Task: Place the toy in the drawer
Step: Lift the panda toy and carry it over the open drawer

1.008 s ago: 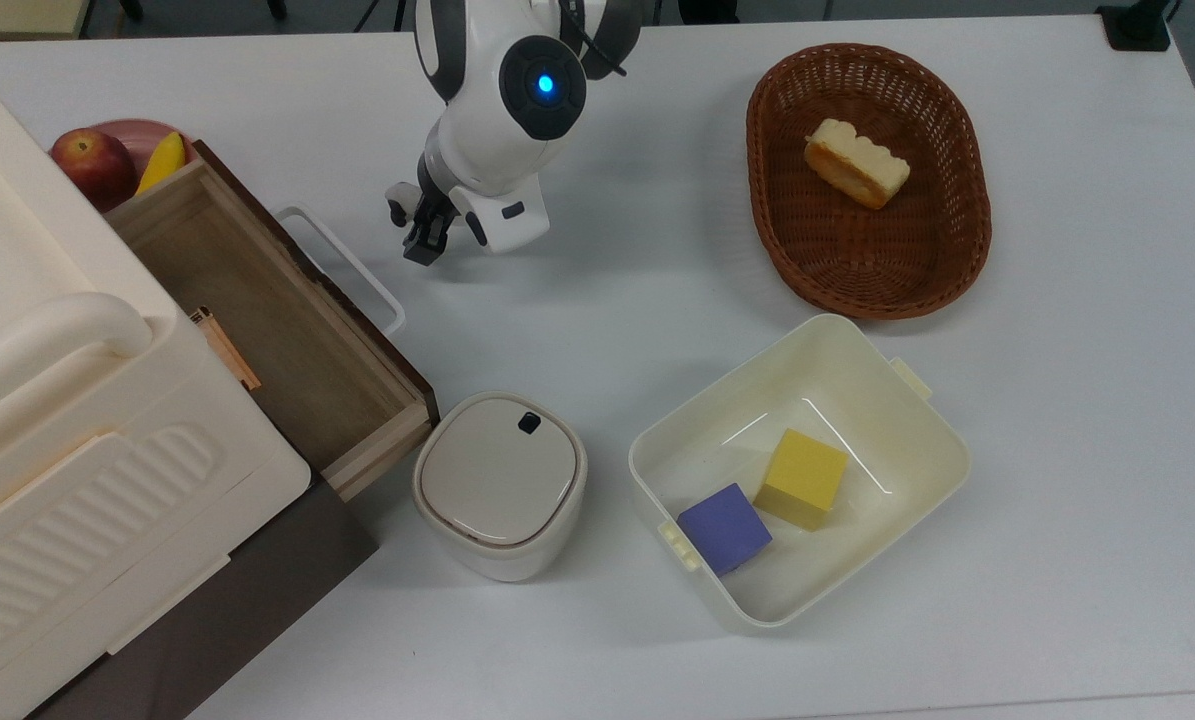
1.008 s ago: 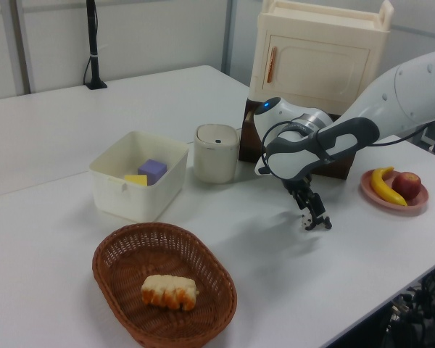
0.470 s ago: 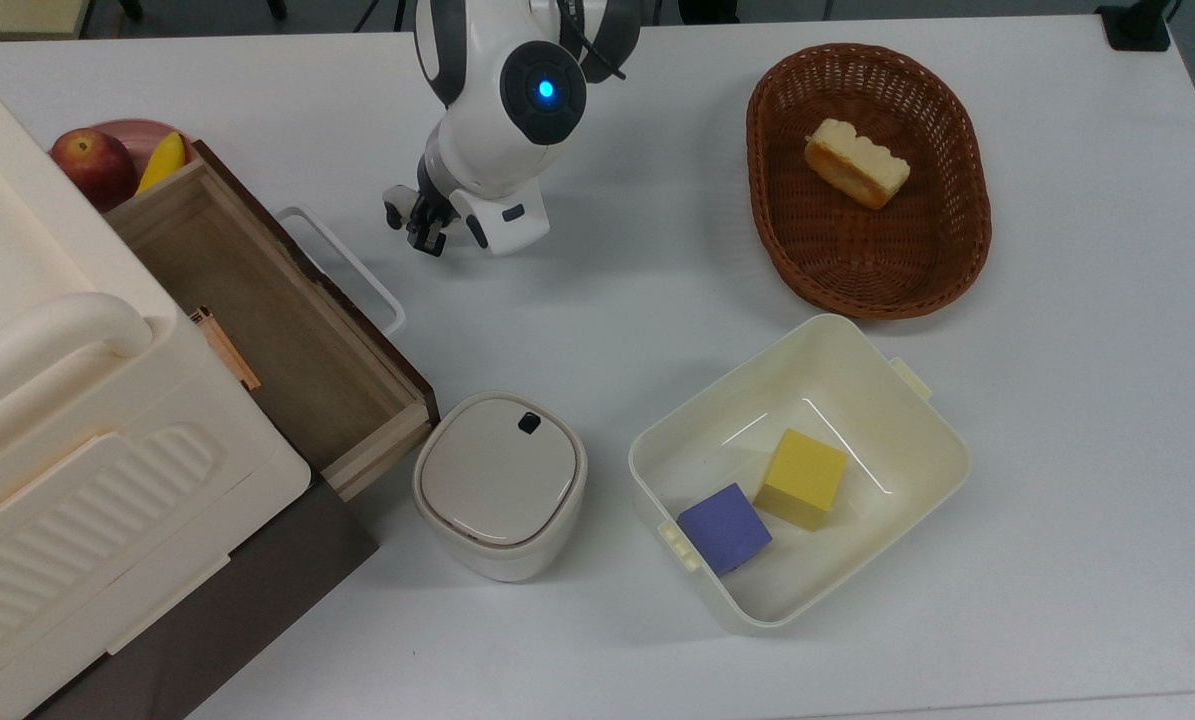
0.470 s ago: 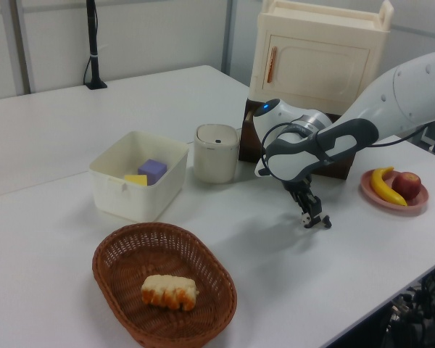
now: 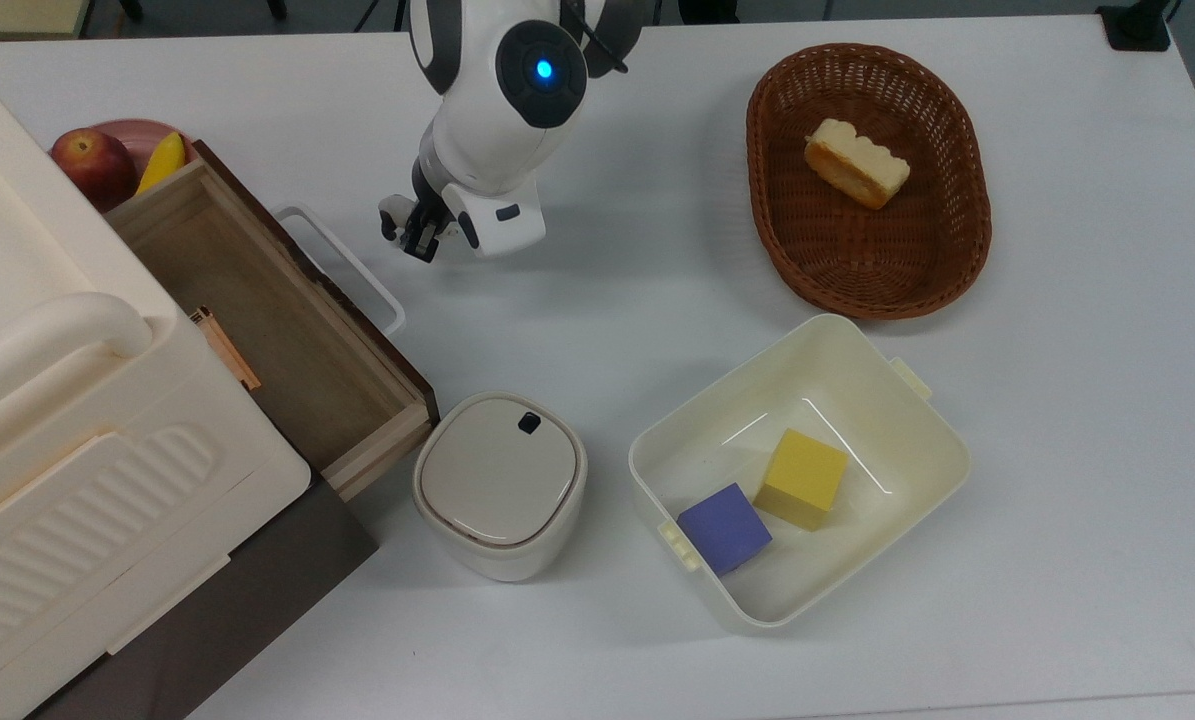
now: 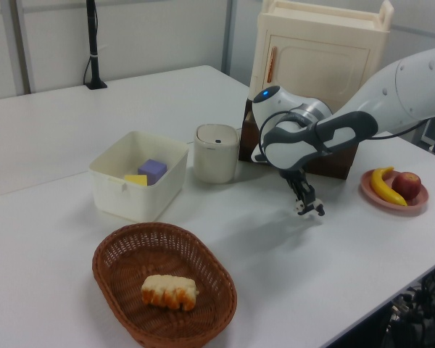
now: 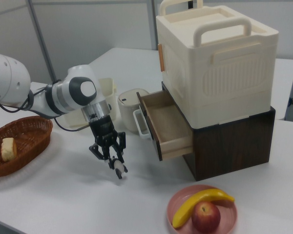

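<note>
The wooden drawer (image 5: 287,330) is taken as the landmark: it stands pulled open from a dark brown cabinet base (image 7: 234,141), beneath a cream plastic storage box with handles (image 7: 215,58), and its white loop handle (image 5: 342,265) faces the open table (image 5: 597,280).

The gripper (image 7: 112,158) is seen just beyond that handle, above the table surface, pointing downward from the white arm (image 5: 497,90). Its fingers are closed on the toy (image 7: 118,168), a tiny black-and-white figurine pinched between the fingertips; in the top view the toy (image 5: 394,217) is seen at the gripper (image 5: 419,238), near the far end of the handle, outside the drawer. In the left view the gripper (image 6: 305,206) and the toy (image 6: 302,211) are raised clear of the table, in front of the drawer front. The inside of the drawer is seen as bare wood.

At the drawer's near corner in the top view a cream lidded container (image 5: 500,482) is set, almost touching the drawer front. Further from the drawer, past that container, a cream plastic bin (image 5: 917,400) holds a yellow cube (image 5: 803,477) and a purple cube (image 5: 724,527), side by side. Well apart from the drawer, a brown wicker basket (image 5: 967,240) holds a piece of bread (image 5: 855,162). Behind the drawer's far end, a pink plate (image 7: 178,202) carries an apple (image 7: 206,216) and a banana (image 7: 200,201).
</note>
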You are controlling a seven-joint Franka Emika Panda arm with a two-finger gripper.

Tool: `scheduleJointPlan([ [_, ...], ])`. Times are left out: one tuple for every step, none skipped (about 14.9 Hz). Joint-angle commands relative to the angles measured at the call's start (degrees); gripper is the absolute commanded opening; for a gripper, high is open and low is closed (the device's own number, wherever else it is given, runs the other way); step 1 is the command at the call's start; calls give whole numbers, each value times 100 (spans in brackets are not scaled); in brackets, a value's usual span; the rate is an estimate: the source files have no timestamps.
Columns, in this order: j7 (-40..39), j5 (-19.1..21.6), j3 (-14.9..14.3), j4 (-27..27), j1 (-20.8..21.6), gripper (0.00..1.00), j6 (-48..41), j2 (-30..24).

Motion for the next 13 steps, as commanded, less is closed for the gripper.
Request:
scheduleJointPlan([
  [784, 293, 63, 326, 84, 8, 91, -119],
  [1126, 425, 142, 537, 84, 8, 100, -119],
  [1399, 548, 169, 643, 92, 8, 100, -119],
  [1567, 584, 239, 723, 101, 8, 109, -110],
  [1882, 593, 292, 880, 110, 8, 109, -110],
  [2068, 602, 301, 969, 110, 8, 109, -110],
  [2226, 698, 310, 1083, 110, 8, 109, -110],
  [2402, 960, 301, 1275, 101, 8, 100, -110],
  [2491, 1101, 301, 1416, 93, 8, 91, -119],
  [2605, 1199, 301, 1522, 75, 8, 48, -136],
  [2849, 1295, 293, 1593, 49, 8, 47, -206],
  [3095, 1348, 292, 1672, 40, 8, 47, -233],
  [3368, 1401, 275, 1777, 31, 8, 39, -251],
])
